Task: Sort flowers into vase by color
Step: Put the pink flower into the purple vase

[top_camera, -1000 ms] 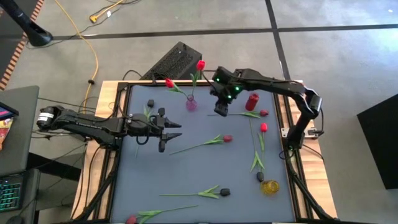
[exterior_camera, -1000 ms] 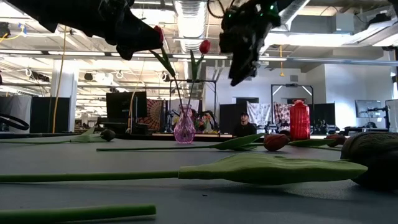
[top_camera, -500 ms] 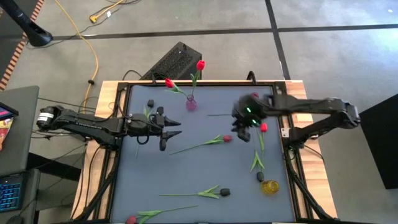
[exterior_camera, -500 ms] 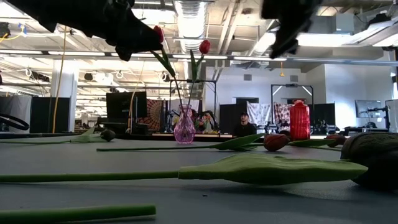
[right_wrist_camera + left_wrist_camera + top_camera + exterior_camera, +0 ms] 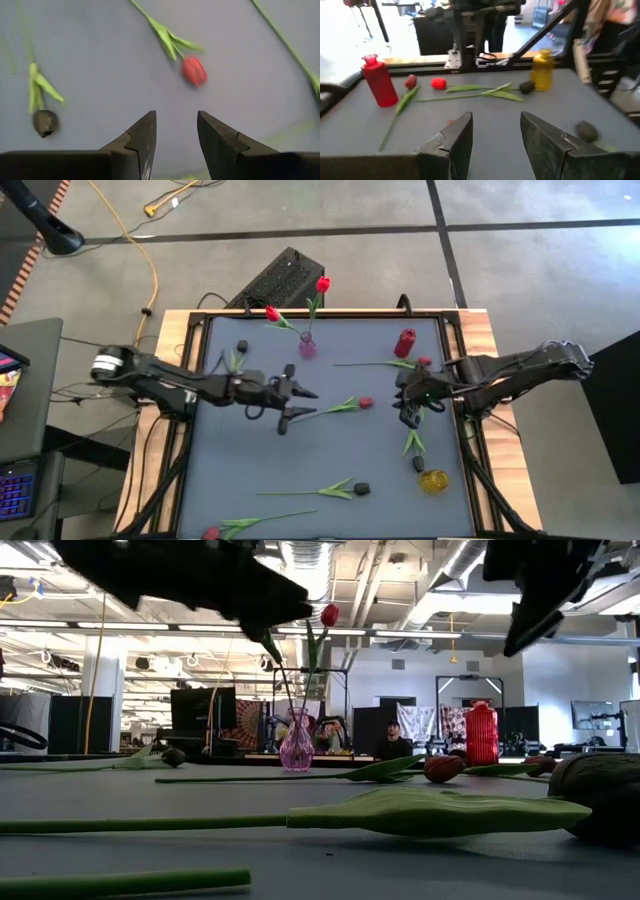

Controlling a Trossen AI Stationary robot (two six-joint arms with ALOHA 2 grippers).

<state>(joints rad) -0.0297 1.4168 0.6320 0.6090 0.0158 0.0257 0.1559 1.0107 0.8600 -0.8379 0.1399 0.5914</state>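
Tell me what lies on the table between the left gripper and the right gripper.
One tulip, its stem end beside the left gripper and its head toward the right gripper; nothing else lies there. The high view shows it.

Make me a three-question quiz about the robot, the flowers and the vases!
1. Where is the yellow vase?
A. by the right arm's side of the table
B. in the middle
C. by the left arm

2. How many flowers stand in the pink vase?
A. none
B. two
C. five

3. The right tool is:
A. gripping a flower
B. open and empty
C. inside a vase

Answers: 1 A, it sits near the right edge; 2 B, two red flowers rise from it; 3 B, nothing lies between its fingers.
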